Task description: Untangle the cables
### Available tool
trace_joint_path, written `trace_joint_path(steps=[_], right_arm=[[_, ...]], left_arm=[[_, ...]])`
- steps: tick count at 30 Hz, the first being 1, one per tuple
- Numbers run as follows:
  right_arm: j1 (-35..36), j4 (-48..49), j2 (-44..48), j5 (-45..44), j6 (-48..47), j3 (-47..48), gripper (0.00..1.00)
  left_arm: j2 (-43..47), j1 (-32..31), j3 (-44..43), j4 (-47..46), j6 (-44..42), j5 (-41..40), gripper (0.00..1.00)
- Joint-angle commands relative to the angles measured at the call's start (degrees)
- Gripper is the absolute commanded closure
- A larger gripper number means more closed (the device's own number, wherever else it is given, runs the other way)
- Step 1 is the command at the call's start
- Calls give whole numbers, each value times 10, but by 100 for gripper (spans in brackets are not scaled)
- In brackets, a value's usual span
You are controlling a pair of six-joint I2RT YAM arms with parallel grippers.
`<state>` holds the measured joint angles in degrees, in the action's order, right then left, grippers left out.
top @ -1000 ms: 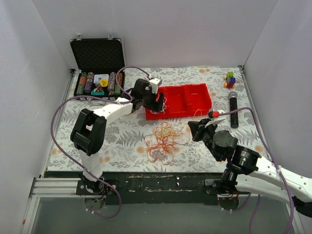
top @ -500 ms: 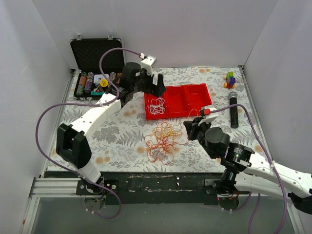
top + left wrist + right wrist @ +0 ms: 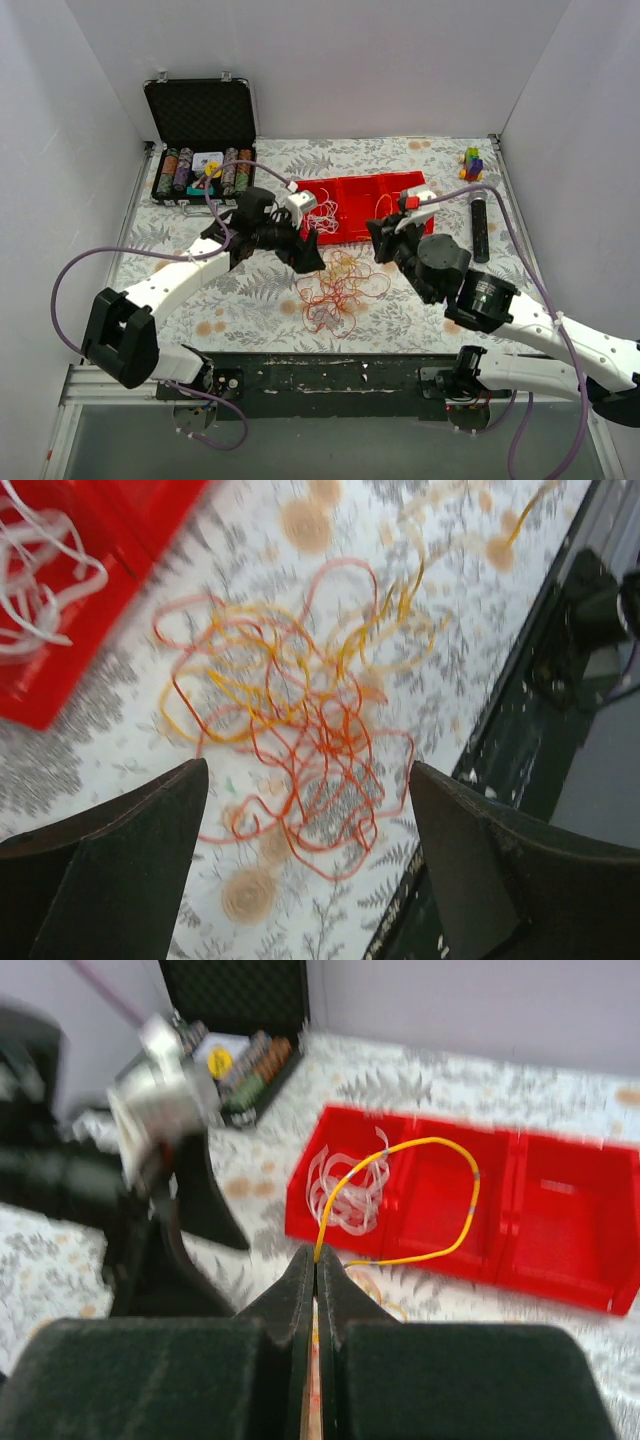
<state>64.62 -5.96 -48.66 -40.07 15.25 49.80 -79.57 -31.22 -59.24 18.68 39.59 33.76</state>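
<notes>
Pinching yellow cable [image 3: 432,1141] w/ R fingers [image 3: 290,1290]; L fingers [image 3: 110,860] spread.

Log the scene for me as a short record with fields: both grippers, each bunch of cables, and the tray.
tangle: red and orange cables, looped together on the table
left gripper: open, above the tangle, holding nothing
right gripper: shut on yellow cable
yellow cable: loops up from the fingertips, in front of the red tray
white cable: bunched in the tray's left end
</notes>
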Motion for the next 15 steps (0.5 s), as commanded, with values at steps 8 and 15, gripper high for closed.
trace_joint_path(steps=[8, 15], right_arm=[[2, 54, -85, 59, -102, 217, 99], [2, 47, -86, 68, -94, 252, 99]], left_arm=[[54, -49, 81, -12, -36, 76, 21], [-15, -103, 100, -74, -25, 5, 23]])
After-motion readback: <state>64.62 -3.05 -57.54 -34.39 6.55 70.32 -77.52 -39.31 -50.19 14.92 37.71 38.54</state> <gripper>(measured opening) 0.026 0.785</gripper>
